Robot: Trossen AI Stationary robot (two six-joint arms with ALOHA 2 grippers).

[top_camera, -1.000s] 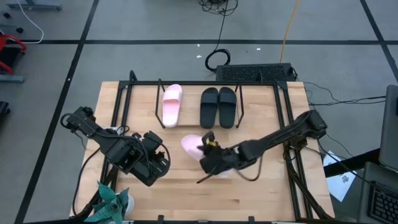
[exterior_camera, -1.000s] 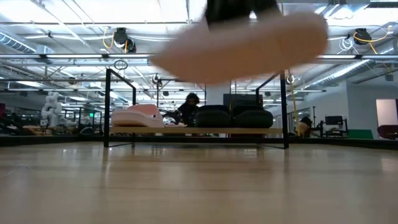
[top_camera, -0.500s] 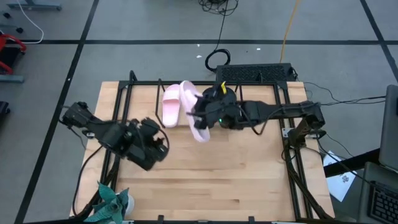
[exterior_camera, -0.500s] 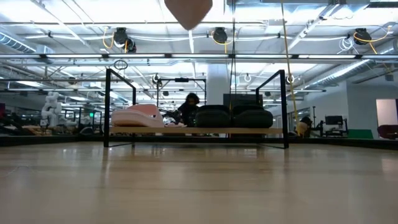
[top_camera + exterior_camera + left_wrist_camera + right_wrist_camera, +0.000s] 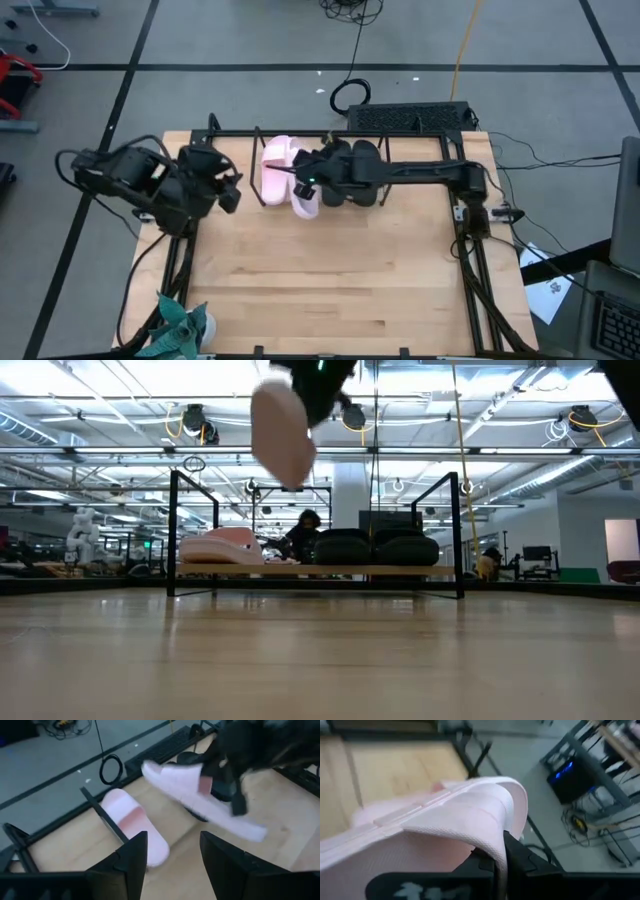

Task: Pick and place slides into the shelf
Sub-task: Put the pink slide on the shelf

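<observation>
A pale pink slide is being held in the air by the right claw, whose fingers are being pressed together on the broad strap of the slide, as is shown in the right wrist view. In the high view this slide is being carried over the shelf, between the other pink slide and the pair of black slides. In the low view it is being seen clearly above the shelf board, tilted, and not touching it. The right arm is being stretched across the back part of the bench from the right side.

The other pink slide is lying flat on the shelf board, toward the left end. The two black slides are standing side by side on the board, just beside each other, to the right of the middle. In the left wrist view the carried slide is being seen in front of the black ones, so that they are partly covered; whether it is touching them cannot be told from that view.

The left claw is being kept near the left end of the shelf, above the bench edge. Its two fingers are being held apart at a medium width, and nothing is being gripped between them. A bunch of green cloth is lying at the front left corner of the bench.
</observation>
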